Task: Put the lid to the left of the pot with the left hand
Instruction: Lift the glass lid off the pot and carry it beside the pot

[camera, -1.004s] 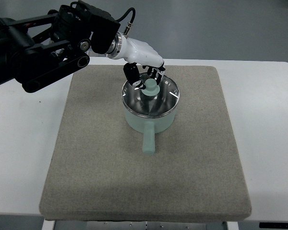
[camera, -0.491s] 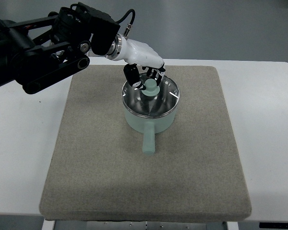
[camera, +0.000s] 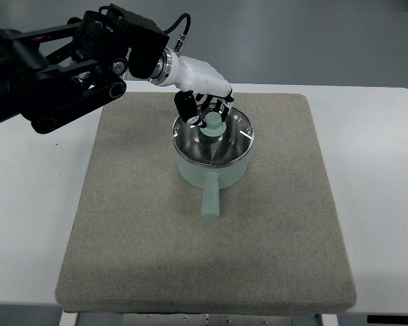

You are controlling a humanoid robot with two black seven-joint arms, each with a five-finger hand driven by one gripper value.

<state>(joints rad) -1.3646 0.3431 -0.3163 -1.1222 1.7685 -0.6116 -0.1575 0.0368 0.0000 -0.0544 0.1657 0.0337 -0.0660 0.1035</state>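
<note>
White left hand [camera: 205, 102], fingers closing round the pale green knob [camera: 211, 125] of the glass lid [camera: 213, 139], barely shifting since a moment ago, lid still seated on the mint-green pot [camera: 211, 166], lift pending

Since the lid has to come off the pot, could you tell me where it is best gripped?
Grip the lid by its round green knob, from above: it stands up at the centre, while the glass is flat and smooth. The left hand is already at it.
</note>
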